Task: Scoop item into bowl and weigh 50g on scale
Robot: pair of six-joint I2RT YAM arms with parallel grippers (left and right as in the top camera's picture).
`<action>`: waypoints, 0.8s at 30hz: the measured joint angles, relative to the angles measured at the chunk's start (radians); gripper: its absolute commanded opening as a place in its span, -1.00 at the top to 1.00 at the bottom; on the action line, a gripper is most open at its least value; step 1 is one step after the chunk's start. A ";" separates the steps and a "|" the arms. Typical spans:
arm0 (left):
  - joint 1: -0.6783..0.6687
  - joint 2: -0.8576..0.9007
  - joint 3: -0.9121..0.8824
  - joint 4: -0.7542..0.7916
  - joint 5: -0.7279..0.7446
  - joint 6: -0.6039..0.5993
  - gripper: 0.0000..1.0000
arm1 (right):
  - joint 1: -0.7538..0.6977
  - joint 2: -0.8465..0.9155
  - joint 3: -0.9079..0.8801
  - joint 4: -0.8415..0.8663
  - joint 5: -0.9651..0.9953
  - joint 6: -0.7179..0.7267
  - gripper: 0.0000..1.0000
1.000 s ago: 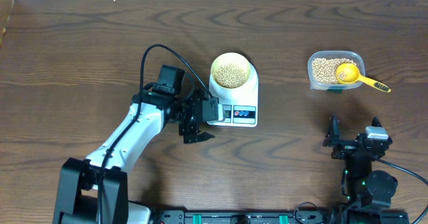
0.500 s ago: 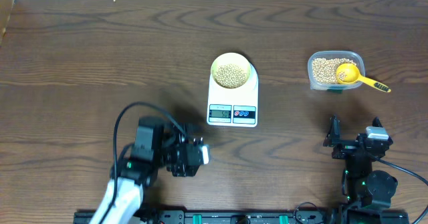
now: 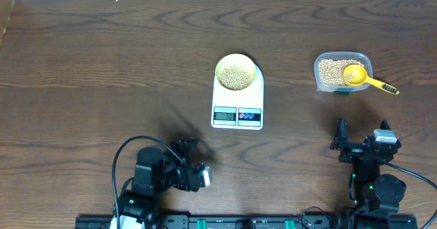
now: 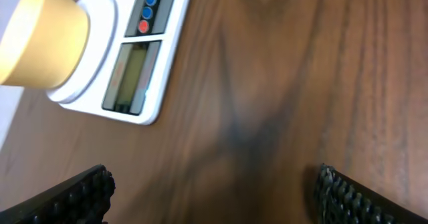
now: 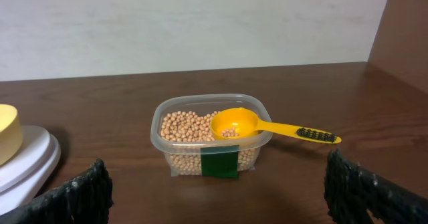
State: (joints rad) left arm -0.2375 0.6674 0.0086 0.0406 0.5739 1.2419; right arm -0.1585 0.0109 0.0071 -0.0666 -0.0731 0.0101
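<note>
One bowl (image 4: 40,43), beyond left end effector (image 4: 212,198)

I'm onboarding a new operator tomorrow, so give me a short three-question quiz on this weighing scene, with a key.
1. True or false: the bowl stands on the scale with beans in it.
2. Where does the yellow scoop rest? A) in the bowl; B) in the clear tub, handle out over its rim; C) on the scale.
3. Fill in: the left gripper and the right gripper are both ___ and hold nothing.
Key: 1 true; 2 B; 3 open.
</note>
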 measured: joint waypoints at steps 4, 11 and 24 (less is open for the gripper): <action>0.000 -0.030 0.000 -0.009 0.000 -0.019 -0.96 | 0.000 0.000 0.000 0.000 0.000 0.000 -0.99; 0.000 -0.199 0.014 -0.044 -0.005 -0.174 -0.96 | 0.000 0.000 0.000 0.000 0.000 0.000 -0.99; 0.047 -0.422 0.016 -0.054 -0.217 -0.745 -0.96 | 0.000 0.000 0.000 0.000 0.000 0.000 -0.98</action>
State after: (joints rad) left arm -0.1902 0.2455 0.0250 -0.0132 0.3569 0.4965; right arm -0.1585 0.0109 0.0071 -0.0669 -0.0734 0.0101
